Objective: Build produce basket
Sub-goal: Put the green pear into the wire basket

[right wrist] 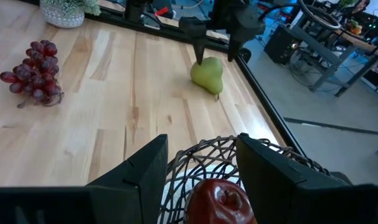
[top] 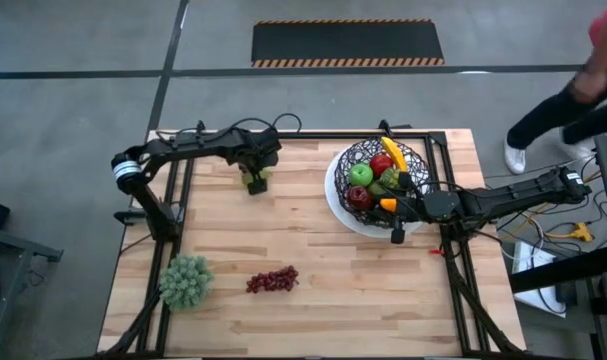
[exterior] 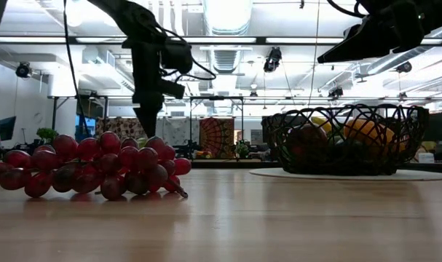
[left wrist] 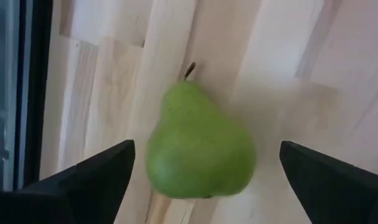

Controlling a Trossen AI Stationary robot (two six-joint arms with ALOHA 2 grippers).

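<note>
Basket (top: pixel 415 158) of black wire sits on a white plate (top: pixel 335 195) at the far right part of the wooden surface (top: pixel 313 250), already holding a green apple (top: pixel 360 175), a red apple (top: pixel 381 164), a darker red apple (top: pixel 359 197), a banana (top: pixel 392 152) and something orange (top: pixel 387 204). The right tool (top: pixel 397 213) hovers over the near rim of the basket with its fingers partly apart and nothing between them (the wrist view looks down past them onto the dark red apple). Across the surface, near the far left edge, a green pear (top: pixel 255 181) lies on its side on the wood. The left tool (top: pixel 254 172) hangs straight over it, its fingers spread wide on either side of the pear and clear of it. Closer to the front edge, a bunch of red grapes (top: pixel 272 280) lies on the wood, and a frilly pale-green leafy bunch (top: pixel 186 281) sits to its left. A person (top: pixel 568 95) stands on the floor beyond the right far corner.
</note>
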